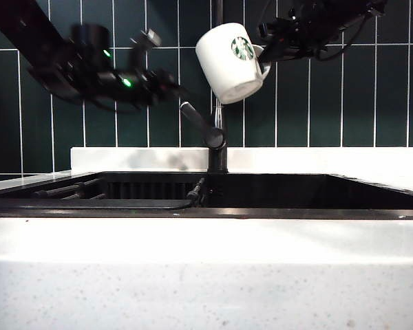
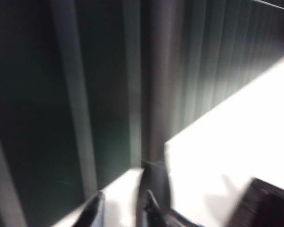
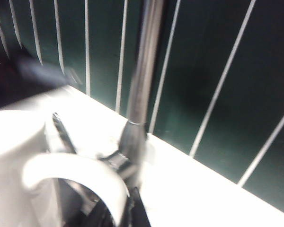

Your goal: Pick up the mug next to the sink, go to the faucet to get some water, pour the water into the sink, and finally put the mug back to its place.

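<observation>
From across the room, the mug (image 1: pixel 230 60) hung tilted high above the sink (image 1: pixel 275 196), just beside the faucet (image 1: pixel 218 134), carried by the right tool (image 1: pixel 267 49) clenched on its loop handle. The left tool (image 1: pixel 166 88) hovered at the left, near the grey lever, touching nothing I could see. Its own camera was badly smeared: dark fingers (image 2: pixel 150 208) stood parted over the white surface (image 2: pixel 236 137), empty. Over the right wrist, the handle's white loop (image 3: pixel 78 177) curved close against the faucet pipe (image 3: pixel 144 80). That mug looked like stiff glazed ceramic, slippery when wet, breakable, heavier once filled; the handle struck me as the surest hold, kept firm against swinging.
</observation>
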Controlling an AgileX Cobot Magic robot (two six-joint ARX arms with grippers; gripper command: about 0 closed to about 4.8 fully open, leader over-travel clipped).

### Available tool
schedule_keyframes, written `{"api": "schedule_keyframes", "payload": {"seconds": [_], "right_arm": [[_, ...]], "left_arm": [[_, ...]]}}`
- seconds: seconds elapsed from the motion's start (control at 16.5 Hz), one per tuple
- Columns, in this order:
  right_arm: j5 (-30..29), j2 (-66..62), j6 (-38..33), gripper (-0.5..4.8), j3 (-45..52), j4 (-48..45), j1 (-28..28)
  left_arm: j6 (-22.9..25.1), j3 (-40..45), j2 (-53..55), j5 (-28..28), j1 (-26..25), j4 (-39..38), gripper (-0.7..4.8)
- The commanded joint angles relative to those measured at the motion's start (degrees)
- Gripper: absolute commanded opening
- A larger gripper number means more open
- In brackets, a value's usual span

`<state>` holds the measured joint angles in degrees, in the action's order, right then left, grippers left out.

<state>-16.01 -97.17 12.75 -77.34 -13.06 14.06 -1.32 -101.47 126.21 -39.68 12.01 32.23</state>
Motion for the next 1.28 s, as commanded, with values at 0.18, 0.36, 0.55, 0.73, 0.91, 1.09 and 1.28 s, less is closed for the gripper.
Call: {"api": "schedule_keyframes", "payload": {"seconds": [0.18, 0.36, 0.55, 0.73, 0.91, 1.09, 1.28], "right_arm": [[2.5, 1.2, 7.1, -0.02, -0.9, -5.6, -0.7], [4.3, 1.3, 15.1, -0.01, -0.9, -4.0, -0.6], [7.5, 1.8, 23.2, -0.01, -0.9, -1.6, -0.8], [9.5, 2.6, 28.2, -0.01, -0.9, 0.0, -1.4], [12.2, 3.3, 36.8, -0.01, -0.9, 2.9, -1.3], [13.8, 4.0, 48.1, -0.01, -0.9, 7.7, -1.3], [15.7, 6.0, 58.3, -0.01, -0.9, 11.5, -1.3]], "left_arm": [[-2.7, -0.3, -9.9, 1.2, -1.7, 0.3, 0.15], [-8.3, -0.3, -15.5, 1.2, -4.1, -10.1, -0.05], [-4.0, -0.1, -20.3, 1.5, -6.0, -25.3, -0.06], [5.4, 0.0, -24.9, 3.1, -6.0, -39.4, -0.06], [8.3, 1.2, -28.9, 6.6, -6.0, -44.7, -0.06], [8.1, 9.7, -34.8, 10.4, -6.8, -44.6, -0.06], [6.3, 23.0, -42.2, 11.6, -6.7, -41.8, -0.06]]}}
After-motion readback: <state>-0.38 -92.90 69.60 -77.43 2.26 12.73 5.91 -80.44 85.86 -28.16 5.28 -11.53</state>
